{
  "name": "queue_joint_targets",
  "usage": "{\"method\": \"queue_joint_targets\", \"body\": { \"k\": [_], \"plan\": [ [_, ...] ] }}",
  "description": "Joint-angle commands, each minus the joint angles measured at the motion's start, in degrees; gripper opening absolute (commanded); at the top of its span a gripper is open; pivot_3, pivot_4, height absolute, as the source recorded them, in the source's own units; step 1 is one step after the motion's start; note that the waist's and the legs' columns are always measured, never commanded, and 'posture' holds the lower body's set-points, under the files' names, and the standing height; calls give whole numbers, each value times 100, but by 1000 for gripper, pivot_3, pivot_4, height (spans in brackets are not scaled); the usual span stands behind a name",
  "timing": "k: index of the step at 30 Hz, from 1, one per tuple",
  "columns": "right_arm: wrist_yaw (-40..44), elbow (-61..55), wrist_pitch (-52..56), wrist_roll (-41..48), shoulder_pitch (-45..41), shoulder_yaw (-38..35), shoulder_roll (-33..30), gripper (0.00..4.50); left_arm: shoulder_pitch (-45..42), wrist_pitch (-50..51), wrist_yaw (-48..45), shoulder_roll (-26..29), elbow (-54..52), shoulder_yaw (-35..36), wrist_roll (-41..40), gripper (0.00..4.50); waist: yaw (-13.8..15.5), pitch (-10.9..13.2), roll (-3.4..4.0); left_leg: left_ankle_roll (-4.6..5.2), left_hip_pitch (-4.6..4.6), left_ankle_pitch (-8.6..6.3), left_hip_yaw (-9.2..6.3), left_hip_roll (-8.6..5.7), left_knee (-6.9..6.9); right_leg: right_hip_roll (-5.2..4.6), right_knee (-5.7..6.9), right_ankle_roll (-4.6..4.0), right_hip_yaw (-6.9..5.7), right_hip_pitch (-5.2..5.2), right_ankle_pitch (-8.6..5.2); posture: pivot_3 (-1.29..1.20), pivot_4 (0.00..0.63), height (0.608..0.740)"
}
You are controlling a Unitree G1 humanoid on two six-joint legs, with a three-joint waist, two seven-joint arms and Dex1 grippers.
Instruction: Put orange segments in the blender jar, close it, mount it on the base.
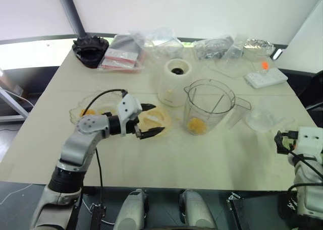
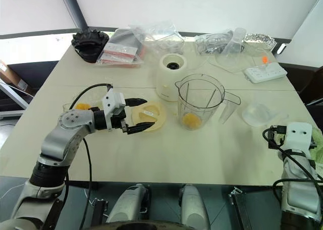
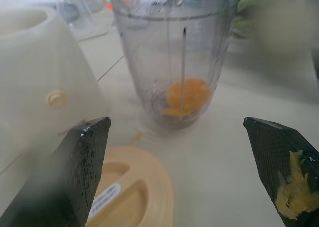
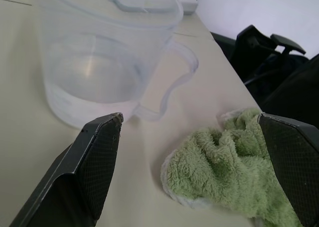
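The jar [image 1: 209, 106] stands upright on the desk [image 1: 166, 154], open-topped, with orange segments [image 1: 196, 125] already lying at its bottom. It sits ahead of the left claw [image 1: 151, 120] and a little to its right, near but clearly apart. Its long axis runs straight up, and its handle points away from that claw, toward the robot's right. The left claw is wide open and holds nothing, though a smear of pulp clings to one finger [image 3: 291, 187]. It hovers well above the lid [image 1: 151, 120], a flat cream disc lying directly beneath and between its fingers, so the lid is the closest thing to it.

The base [image 1: 174, 82] stands just beside the jar, on the far side from the left claw's fingertips and slightly left of the jar, with its dark socket facing up.

The right claw [image 4: 192, 167] is also wide open and empty. It sits well apart from the jar, off by the desk's right edge, facing a clear cup [image 4: 107, 53] and a green cloth [image 4: 224, 172]. The left arm is plainly the nearer one for both lid and jar.

My reading is that closing comes next: the lid must be lifted and carried the short way forward and right onto the jar's mouth.

The desk is pale, flat and matte. A glass bowl [image 1: 88, 108] with more fruit lies behind the left claw's wrist. Bags and wrappers [image 1: 146, 46] crowd the far edge, and a white power strip [image 1: 266, 77] lies far right.
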Motion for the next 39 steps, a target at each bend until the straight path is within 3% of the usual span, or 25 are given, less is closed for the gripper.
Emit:
{"method": "queue_joint_targets", "body": {
  "k": [1, 11, 21, 39],
  "plan": [
    [-149, 460, -93, 95, -410, -249, -91, 4500, -84, 65, 119, -7, -168, -43, -154, 4435, -21, 0, 1, 0, 0, 0, 1, -2, 0, 2, 0, 0, 0, 0, 0, 0, 150, 740],
    [-175, 1253, -198, 337, -979, -448, -201, 4500, -62, -6, 197, 125, -252, -225, -142, 4435, -126, -1, 4, 0, 1, 0, 4, -5, -3, 6, 0, 1, 4, 0, 0, 0, 150, 740],
    [115, 1083, 173, 870, -1227, -428, -133, 4500, -54, -61, 217, 272, -261, -247, -166, 4435, -127, -2, 9, 1, 3, 0, 3, -2, -6, 10, 0, 1, 6, 0, 0, 0, 150, 740],
    [33, 2059, -382, 615, -1915, -176, -296, 4500, -135, -227, 377, 239, -257, -482, -78, 4435, -163, -1, 11, 1, 3, 0, 8, -2, -8, 10, -2, 1, 9, -2, 0, 0, 150, 740]
  ]
}}
